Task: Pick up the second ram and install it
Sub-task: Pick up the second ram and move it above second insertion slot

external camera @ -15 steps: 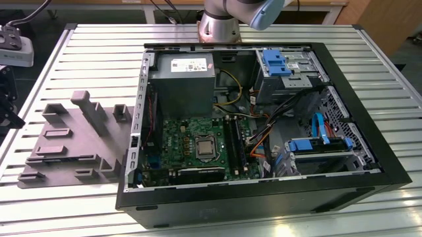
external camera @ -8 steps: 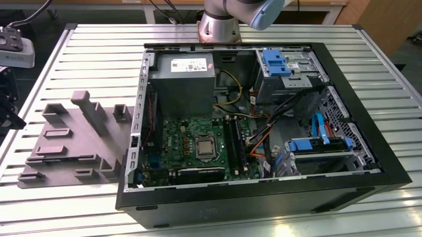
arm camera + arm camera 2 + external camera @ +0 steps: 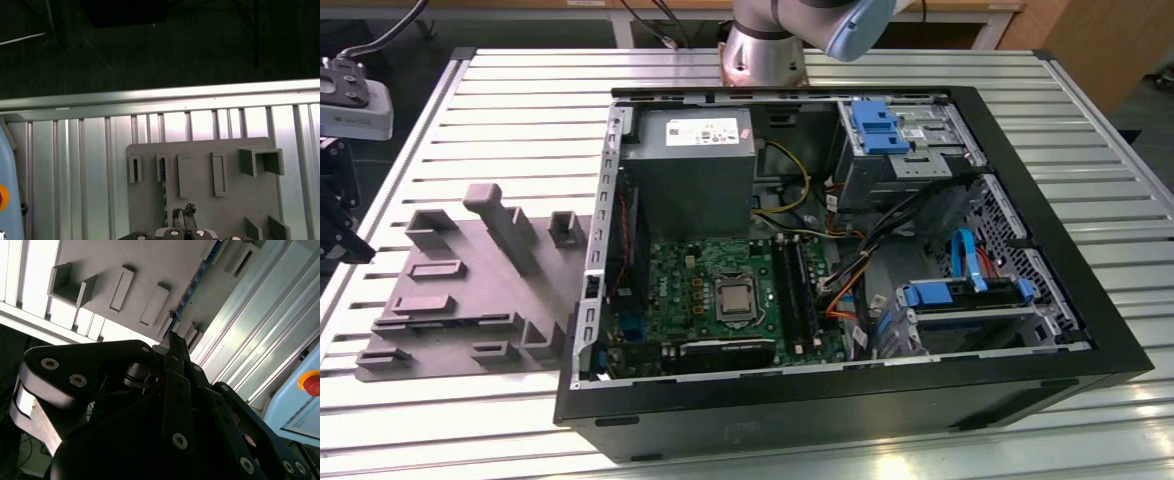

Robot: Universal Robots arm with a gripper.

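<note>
Ribbed, shiny metal table (image 3: pixel 520 100); matt grey plastic tray (image 3: pixel 467 290); matt black metal computer case (image 3: pixel 854 410); glossy green board (image 3: pixel 674 290).

slatted table (image 3: pixel 520 110) w/ grey tray (image 3: pixel 494 300) & pc case (image 3: pixel 854 410).

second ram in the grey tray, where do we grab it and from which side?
Pinch the second ram across its flat faces, mid-length on its exposed top edge, coming straight down onto the grey tray. In the first wrist view it appears to stand on edge in a narrow slot, so only that thin edge looks reachable.
</note>
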